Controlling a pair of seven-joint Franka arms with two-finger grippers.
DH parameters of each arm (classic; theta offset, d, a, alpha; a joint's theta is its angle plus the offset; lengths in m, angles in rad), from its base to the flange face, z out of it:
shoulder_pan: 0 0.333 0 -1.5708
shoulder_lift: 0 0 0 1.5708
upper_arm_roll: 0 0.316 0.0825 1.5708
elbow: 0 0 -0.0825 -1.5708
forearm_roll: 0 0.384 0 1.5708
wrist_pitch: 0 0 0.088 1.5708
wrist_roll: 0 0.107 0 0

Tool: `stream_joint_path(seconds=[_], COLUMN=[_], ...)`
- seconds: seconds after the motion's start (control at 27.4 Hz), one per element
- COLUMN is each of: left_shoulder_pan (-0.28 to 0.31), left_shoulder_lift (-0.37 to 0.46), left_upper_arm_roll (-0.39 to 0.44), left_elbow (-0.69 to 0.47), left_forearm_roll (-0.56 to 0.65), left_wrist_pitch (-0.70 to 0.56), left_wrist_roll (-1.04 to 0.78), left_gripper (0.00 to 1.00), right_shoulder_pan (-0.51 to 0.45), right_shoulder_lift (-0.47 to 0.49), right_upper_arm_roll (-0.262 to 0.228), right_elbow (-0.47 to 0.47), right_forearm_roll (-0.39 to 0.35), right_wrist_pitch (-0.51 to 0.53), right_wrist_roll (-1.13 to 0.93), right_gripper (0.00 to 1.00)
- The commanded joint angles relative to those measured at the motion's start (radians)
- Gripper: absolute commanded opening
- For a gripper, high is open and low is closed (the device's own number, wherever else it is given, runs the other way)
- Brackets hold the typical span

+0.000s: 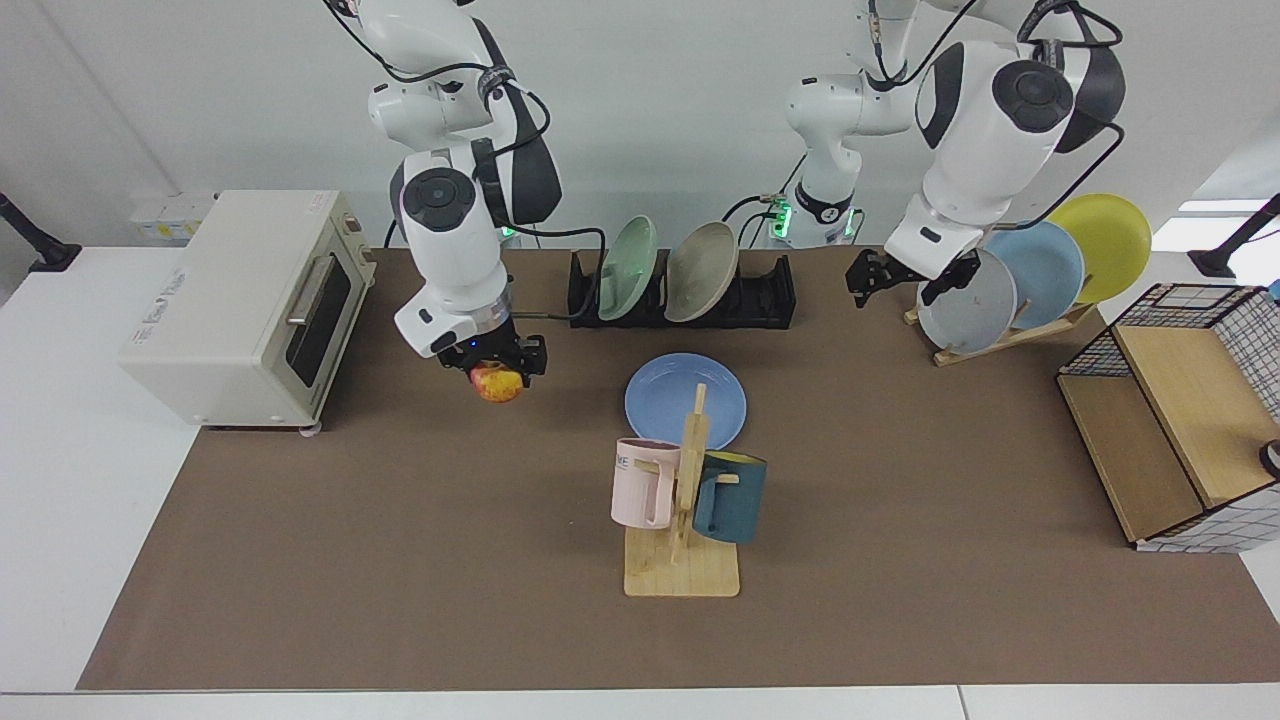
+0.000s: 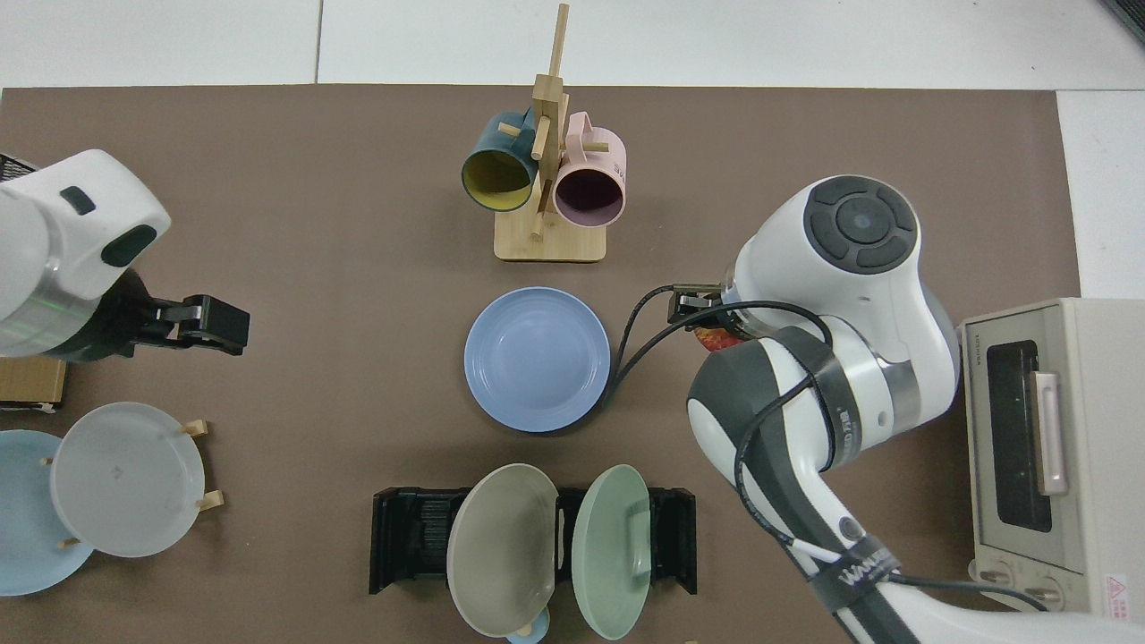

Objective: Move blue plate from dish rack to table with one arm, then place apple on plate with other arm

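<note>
The blue plate (image 1: 686,400) (image 2: 538,359) lies flat on the brown table (image 1: 400,560), just behind the mug tree. My right gripper (image 1: 497,372) hangs above the mat to the plate's left in the facing view, shut on the apple (image 1: 497,384). From above, only a red sliver of the apple (image 2: 716,339) shows under the right arm's wrist. My left gripper (image 1: 900,288) (image 2: 213,323) is raised and open, holding nothing, beside the grey plate on the wooden stand. The black dish rack (image 1: 765,295) (image 2: 407,537) holds a green plate and a beige plate.
A toaster oven (image 1: 240,300) stands at the facing view's left. The mug tree (image 1: 685,500) carries a pink and a dark blue mug. A wooden stand (image 1: 1000,335) holds grey, sky-blue and yellow plates. A wire-and-wood shelf (image 1: 1170,420) sits at the right.
</note>
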Motion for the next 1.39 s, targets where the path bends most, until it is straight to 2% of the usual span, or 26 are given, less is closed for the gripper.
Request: stream_joint_path(seconds=[0.0,0.18,0.44,0.69,0.91,1.13,1.35], left_shoulder_pan=[0.000,0.005,0.007,0.007,0.008,0.007,0.007], left_shoulder_lift=[0.002,-0.005,-0.004,-0.005,-0.005,-0.015,-0.015], left_upper_arm_roll=[0.022,0.046,0.039,0.042,0.043,0.043,0.040], left_elbow=[0.030,0.024,0.027,0.027,0.027,0.027,0.024], left_forearm_roll=[0.007,0.000,-0.001,-0.006,-0.009,-0.009,-0.013], left_wrist_pitch=[-0.034,-0.017,0.013,0.027,0.025,0.027,0.062], left_wrist_roll=[0.094,0.126,0.126,0.118,0.114,0.120,0.137], left_gripper=[1.00,1.00,1.00,1.00,1.00,1.00,1.00], right_shoulder_pan=[0.044,0.094,0.159,0.179,0.217,0.232,0.275], right_shoulder_lift=[-0.021,-0.020,0.006,0.049,0.124,0.170,0.267], right_upper_arm_roll=[-0.004,-0.004,-0.004,-0.004,-0.004,-0.004,-0.005], right_elbow=[-0.004,0.004,0.064,0.084,0.183,0.199,0.295], right_forearm_roll=[0.015,0.015,0.016,0.036,0.061,0.056,0.056], right_wrist_pitch=[-0.003,-0.001,-0.008,-0.003,-0.017,0.005,0.003], right_wrist_roll=[0.086,0.135,0.193,0.241,0.280,0.317,0.356], right_gripper=[0.03,0.01,0.00,0.00,0.00,0.00,0.00])
